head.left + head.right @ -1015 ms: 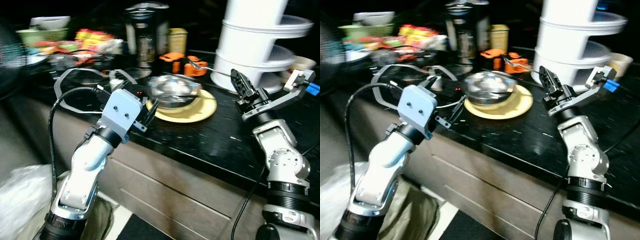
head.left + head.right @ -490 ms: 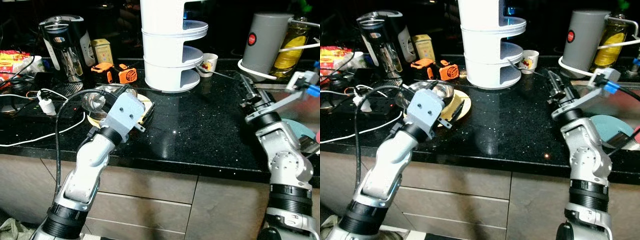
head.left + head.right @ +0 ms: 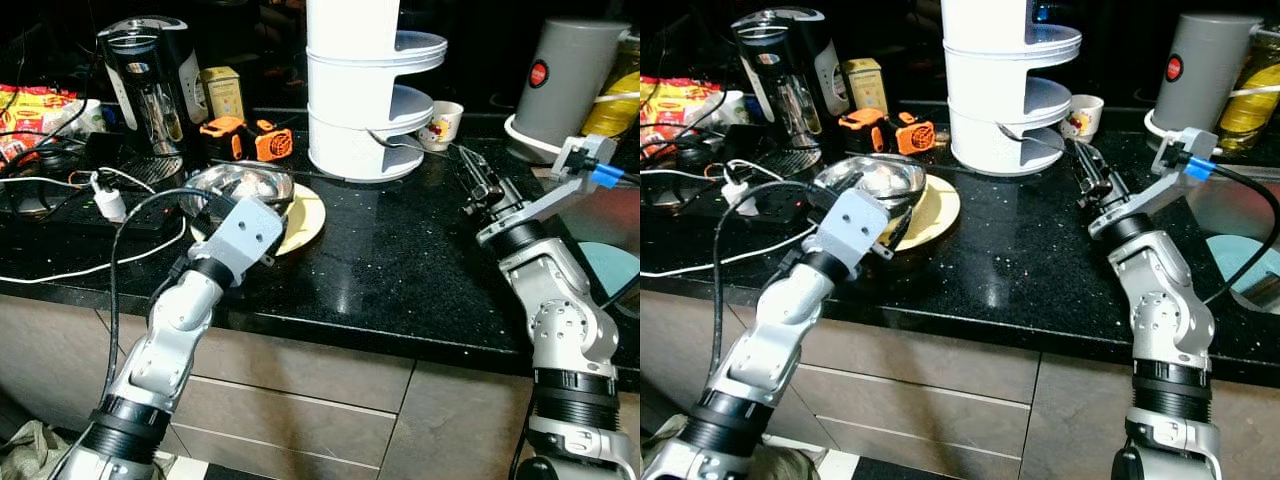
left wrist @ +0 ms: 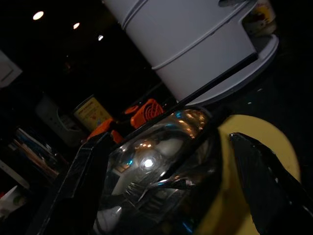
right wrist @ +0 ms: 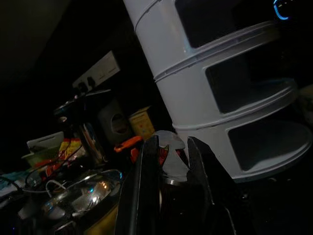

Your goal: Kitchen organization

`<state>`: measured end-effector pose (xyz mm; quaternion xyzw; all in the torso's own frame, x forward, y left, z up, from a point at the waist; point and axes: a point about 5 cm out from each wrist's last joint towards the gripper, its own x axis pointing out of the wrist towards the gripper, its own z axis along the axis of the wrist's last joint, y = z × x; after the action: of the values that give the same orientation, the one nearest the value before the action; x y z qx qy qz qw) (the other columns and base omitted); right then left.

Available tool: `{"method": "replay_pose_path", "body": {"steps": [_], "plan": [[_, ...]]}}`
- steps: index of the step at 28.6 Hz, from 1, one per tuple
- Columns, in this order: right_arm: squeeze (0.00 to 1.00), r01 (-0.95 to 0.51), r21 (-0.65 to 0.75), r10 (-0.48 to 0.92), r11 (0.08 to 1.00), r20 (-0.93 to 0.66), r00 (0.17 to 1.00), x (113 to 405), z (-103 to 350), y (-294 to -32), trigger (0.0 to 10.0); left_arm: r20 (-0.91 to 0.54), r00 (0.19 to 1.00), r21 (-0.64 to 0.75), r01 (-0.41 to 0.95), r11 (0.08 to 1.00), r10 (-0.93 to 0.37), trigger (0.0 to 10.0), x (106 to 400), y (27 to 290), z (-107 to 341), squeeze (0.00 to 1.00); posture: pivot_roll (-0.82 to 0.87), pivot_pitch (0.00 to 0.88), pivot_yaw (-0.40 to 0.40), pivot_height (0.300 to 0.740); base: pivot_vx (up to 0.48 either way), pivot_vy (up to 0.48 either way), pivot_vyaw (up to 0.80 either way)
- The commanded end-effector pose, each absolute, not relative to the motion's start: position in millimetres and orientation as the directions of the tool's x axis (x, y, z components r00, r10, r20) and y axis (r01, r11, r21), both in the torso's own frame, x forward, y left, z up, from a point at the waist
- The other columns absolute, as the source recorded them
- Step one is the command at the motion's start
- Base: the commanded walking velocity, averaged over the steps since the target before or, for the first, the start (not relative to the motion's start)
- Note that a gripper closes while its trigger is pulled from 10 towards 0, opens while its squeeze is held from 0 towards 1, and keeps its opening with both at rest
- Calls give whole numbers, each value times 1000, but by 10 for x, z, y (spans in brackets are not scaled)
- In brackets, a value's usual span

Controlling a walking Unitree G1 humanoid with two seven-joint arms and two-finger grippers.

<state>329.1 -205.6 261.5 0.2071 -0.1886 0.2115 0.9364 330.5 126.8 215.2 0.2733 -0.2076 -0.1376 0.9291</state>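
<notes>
A black stone counter [image 3: 400, 260] runs across the room over grey drawers [image 3: 300, 410], and the robot stands square to it with both arms raised. Tallest on the counter is a white tiered rack [image 3: 365, 90] near the back, with the end of a spoon [image 3: 392, 141] passing in front of it. To its right stands a grey canister [image 3: 565, 75] with a red badge, and between the two sits a small printed cup [image 3: 441, 122]. Far left is a black coffee maker [image 3: 150, 85] with a yellow box [image 3: 222, 92] beside it, then an orange tool [image 3: 248, 139] lying flat. White and black cables [image 3: 70, 215] trail over the left end. In front of the rack a yellow plate [image 3: 305, 215] lies on the counter with a steel bowl [image 3: 240, 185] resting on it. The left gripper [image 4: 171, 181] reaches in at the bowl from the near edge, fingers [image 4: 85, 174] spread wide on either side of it, apart from its rim as far as I can see. The right gripper [image 5: 171, 161] hovers above the counter right of the rack, pointing toward it, its fingers [image 5: 146, 191] close together with only a narrow gap, holding the spoon.
</notes>
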Motion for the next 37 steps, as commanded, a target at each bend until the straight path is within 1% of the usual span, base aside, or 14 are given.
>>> {"method": "replay_pose_path", "body": {"steps": [1, 4, 5, 6, 7, 25, 37], "plan": [[0, -486, 295, 337, 823, 436, 835, 3263, 2632, -2011, 10000, 308, 880, 566, 136, 813, -361, 10000, 3334, 1310, 2134, 0, -38, 0, 21, 740, 0, 0, 0], [0, -484, 292, 337, 825, 433, 836, 3249, 2633, -2016, 10000, 305, 878, 564, 144, 813, -368, 9961, 3334, 1298, 2121, 0, -39, 0, 22, 740, 0, 0, 0], [0, -481, 292, 335, 826, 432, 837, 3244, 2634, -2019, 10000, 302, 878, 560, 153, 814, -372, 902, 3330, 1289, 2110, 0, -39, 0, 23, 740, 0, 0, 0], [0, -480, 292, 334, 827, 431, 838, 3240, 2635, -2022, 10000, 300, 877, 557, 158, 815, -375, 902, 3326, 1282, 2104, 0, -40, 0, 24, 740, 0, 0, 0], [0, -479, 292, 333, 828, 430, 839, 3237, 2634, -2021, 10000, 299, 877, 553, 162, 817, -376, 0, 3325, 1277, 2095, 0, -40, 0, 23, 740, 0, 0, 0], [0, -477, 293, 334, 828, 425, 841, 3247, 2638, -1979, 10000, 314, 872, 530, 167, 832, -375, 0, 3316, 1250, 2098, 0, -31, 0, 16, 740, 0, 0, 0], [0, -481, 295, 330, 826, 439, 836, 3273, 2656, -1952, 10000, 428, 831, 518, 96, 850, -355, 0, 3318, 1286, 2465, 0, -24, 0, 17, 740, 0, 0, 0]]}}
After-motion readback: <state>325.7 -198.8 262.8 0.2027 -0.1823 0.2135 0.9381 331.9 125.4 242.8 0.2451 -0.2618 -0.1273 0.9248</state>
